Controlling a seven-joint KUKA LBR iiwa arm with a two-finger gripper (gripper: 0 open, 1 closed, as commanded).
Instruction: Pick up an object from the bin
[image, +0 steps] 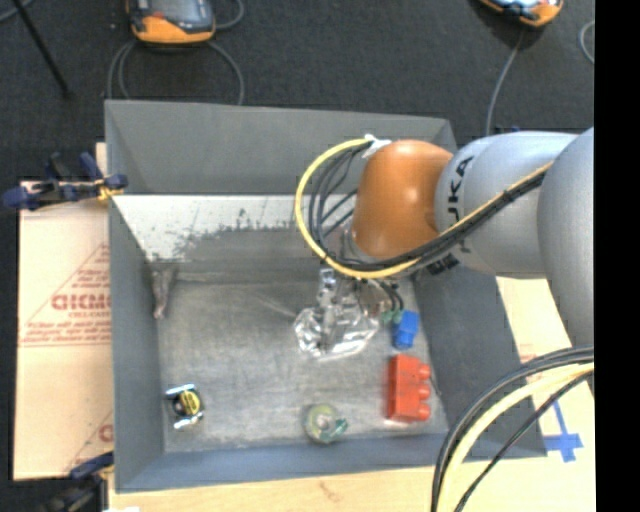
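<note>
My gripper hangs below the orange cover, right of the bin's middle. Directly under it lies a clear, crumpled plastic thing on the bin floor; whether the gripper touches it I cannot make out. A small blue piece lies just to the right of the gripper. In front of that sits a red block with studs along its right side.
A round greenish disc lies near the bin's front wall. A small black and yellow thing sits in the front left corner. The arm and its cables cover the bin's back right part.
</note>
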